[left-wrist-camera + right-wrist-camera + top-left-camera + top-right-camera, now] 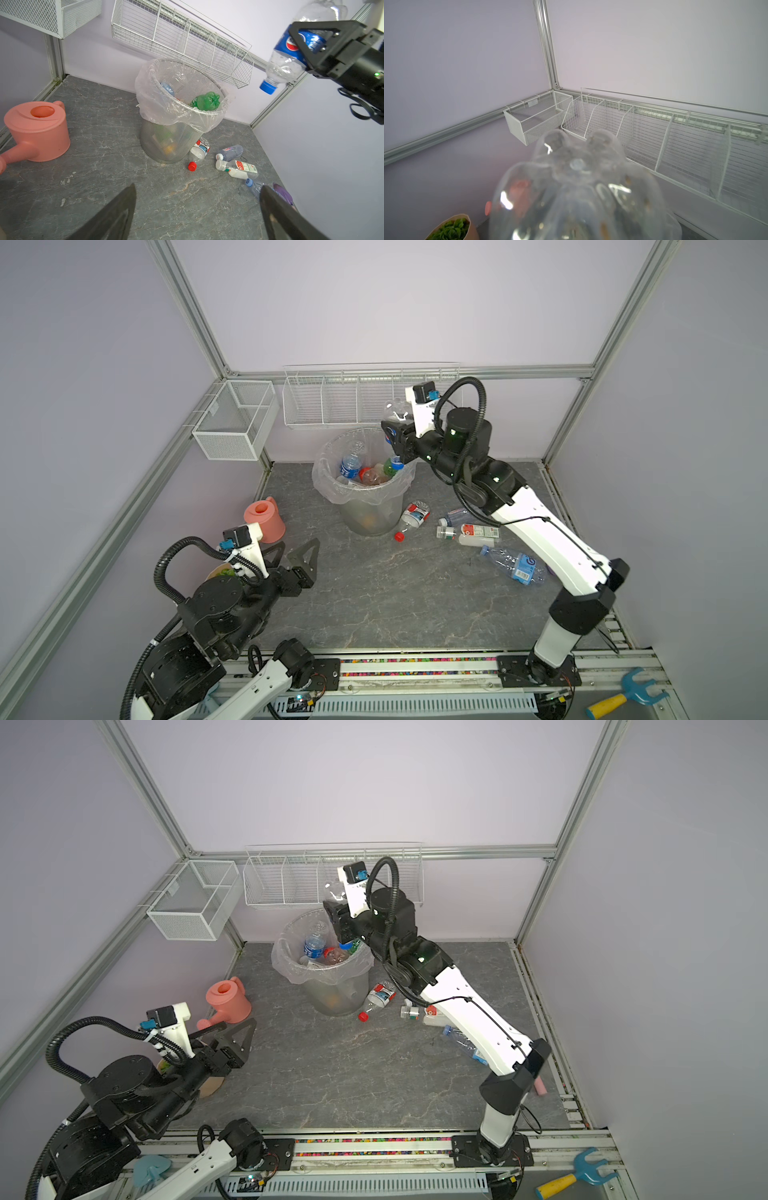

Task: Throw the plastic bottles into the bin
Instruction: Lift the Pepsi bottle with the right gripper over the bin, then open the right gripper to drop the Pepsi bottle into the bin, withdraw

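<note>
1. Several bottles (376, 475) already lie in the bin (365, 510).
2. Right pincer (392, 435) clamps a blue-labelled bottle (286, 60), cap down, above the bin's rim.
3. Left pincer (293, 553) gapes wide, empty.
4. Four loose bottles (478, 533) remain on the desk (374, 593).

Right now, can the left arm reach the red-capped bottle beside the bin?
Probably yes. The left gripper is open, with only bare tabletop between it and the red-capped bottle at the foot of the bin. The right gripper holds a blue-labelled bottle up by the bin, off that path.
</note>
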You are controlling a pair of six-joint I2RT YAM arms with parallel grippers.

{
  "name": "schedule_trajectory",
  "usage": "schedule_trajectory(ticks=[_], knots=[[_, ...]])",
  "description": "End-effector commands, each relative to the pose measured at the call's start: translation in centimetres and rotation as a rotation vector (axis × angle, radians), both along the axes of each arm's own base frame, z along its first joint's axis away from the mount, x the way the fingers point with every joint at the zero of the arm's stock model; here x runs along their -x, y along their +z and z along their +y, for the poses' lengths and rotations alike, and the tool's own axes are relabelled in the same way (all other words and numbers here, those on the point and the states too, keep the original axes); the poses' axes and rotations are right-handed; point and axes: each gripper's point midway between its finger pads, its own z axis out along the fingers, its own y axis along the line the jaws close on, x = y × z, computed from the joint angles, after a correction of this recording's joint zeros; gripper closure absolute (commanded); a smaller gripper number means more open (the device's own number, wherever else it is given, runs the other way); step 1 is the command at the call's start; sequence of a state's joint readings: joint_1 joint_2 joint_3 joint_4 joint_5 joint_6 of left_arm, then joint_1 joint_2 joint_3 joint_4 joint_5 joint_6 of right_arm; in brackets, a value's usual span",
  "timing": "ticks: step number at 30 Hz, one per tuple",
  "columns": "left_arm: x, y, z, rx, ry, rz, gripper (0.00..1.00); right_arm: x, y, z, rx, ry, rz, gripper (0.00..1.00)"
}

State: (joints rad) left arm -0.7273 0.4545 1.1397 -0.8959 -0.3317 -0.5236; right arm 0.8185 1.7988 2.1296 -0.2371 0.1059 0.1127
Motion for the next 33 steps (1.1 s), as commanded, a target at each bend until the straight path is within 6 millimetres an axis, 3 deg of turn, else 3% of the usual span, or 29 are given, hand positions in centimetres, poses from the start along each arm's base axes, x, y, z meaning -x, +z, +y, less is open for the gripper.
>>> schedule_trajectory(ticks=[1,6,10,14,16,17,20,25,33], knots=[[0.3,-0.4,0.2,0.015,0.001,0.012,0.08,-1.2,1.6,2.7,-0.075,0.051,-0.040,0.61],[0.6,-0.4,0.4,0.035,0.001,0.011,0.08,-4.4,-0.8,7.0,-0.053,0.087,-0.019,0.59],[0.9,-0.5,0.7,0.039,0.003,0.013,0.08,-5.8,-2.6,8.1,-0.050,0.072,-0.019,0.53],[1.2,-0.5,1.1,0.037,0.010,0.011,0.08,-6.4,-3.9,7.9,-0.007,0.038,-0.004,0.28],[1.3,-0.6,1.3,0.031,0.013,0.013,0.08,-6.4,-4.6,7.8,0.018,0.047,0.014,0.03],[1.3,-0.6,1.3,0.031,0.015,0.012,0.08,-6.1,-4.6,7.8,0.026,0.059,0.018,0.02],[1.3,-0.5,1.5,0.030,0.020,0.008,0.08,-3.9,-2.3,7.5,0.038,0.099,-0.032,0.06],[0.8,-0.3,1.0,0.024,0.015,0.005,0.08,-0.7,2.4,5.3,0.026,0.092,-0.119,0.07],[-1.1,-0.4,-2.8,-0.048,-0.085,0.065,0.09,3.7,4.7,0.1,0.033,0.068,-0.131,0.07]])
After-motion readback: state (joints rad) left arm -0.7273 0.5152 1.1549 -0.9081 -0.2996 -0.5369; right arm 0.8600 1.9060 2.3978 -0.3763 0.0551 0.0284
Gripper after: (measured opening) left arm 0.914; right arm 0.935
